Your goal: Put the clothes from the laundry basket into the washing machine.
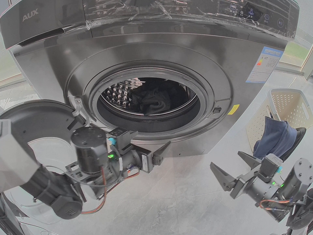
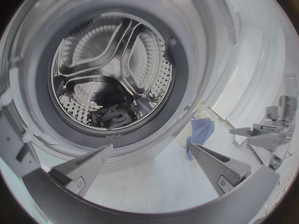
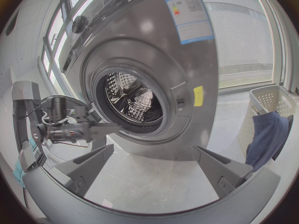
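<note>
A: Clothes?
B: A black crumpled garment (image 1: 151,100) lies mid-frame in the drum of the grey steel washing machine (image 1: 163,46). A navy cloth (image 1: 277,137) drapes over the beige perforated laundry basket (image 1: 288,106) at the right edge.
A: Grippers?
B: The left gripper (image 2: 149,148) and right gripper (image 3: 149,148) are both spread wide, holding nothing.

Washing machine (image 1: 182,49) is showing a brushed grey metal front with a soft sheen; wrinkled clear film (image 1: 182,7) is lying glossy over its dark top panel; the drum (image 2: 102,63) is gleaming as polished, perforated steel; the door seal (image 1: 148,123) is looking matt, like dark rubber; the dark garment (image 1: 153,101) is appearing as soft matt cloth; the laundry basket (image 1: 290,106) is showing pale perforated plastic; the blue garment (image 1: 275,137) is hanging as smooth matt fabric; the left gripper (image 2: 150,147) is presenting matt grey plastic with ribbed pads (image 2: 193,151); the floor (image 1: 182,193) is shining faintly, smooth and stone-like.
</note>
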Robot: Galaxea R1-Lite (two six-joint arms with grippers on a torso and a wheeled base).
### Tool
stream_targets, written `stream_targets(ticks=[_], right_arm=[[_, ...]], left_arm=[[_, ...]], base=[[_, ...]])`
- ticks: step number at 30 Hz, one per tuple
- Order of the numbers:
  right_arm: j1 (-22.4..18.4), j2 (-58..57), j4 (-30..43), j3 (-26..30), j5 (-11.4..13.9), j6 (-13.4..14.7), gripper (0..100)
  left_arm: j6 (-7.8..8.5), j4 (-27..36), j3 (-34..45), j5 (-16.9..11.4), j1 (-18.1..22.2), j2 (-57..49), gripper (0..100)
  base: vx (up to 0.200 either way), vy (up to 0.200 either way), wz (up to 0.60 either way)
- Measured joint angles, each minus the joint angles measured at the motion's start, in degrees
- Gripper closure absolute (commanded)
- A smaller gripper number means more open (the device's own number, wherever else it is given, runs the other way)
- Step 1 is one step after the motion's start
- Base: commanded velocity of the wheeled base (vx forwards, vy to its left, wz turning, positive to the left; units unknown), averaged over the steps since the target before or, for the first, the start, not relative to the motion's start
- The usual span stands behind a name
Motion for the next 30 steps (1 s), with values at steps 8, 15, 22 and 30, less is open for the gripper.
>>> stream_targets(ticks=[8,15,22,30], right_arm=[[-5.4,-17.3,16.4,3.8,0.1,-0.8,0],[-12.2,-28.3,25.3,4.5,0.2,-1.4,0],[-17.6,-34.7,28.9,4.6,0.4,-2.2,0],[-22.8,-42.3,37.3,4.6,2.8,-5.3,0]], left_arm=[[2.04,0.5,14.9,-0.7,-1.6,-17.4,0],[3.73,4.3,22.5,-0.4,-1.2,-31.1,0],[4.80,14.4,25.4,0.0,2.3,-43.5,0],[5.12,24.6,26.8,-0.5,7.9,-56.4,0]], base=[[-0.050,0.000,0.00],[-0.114,0.000,0.00],[-0.086,0.000,0.00],[-0.075,0.000,0.00]])
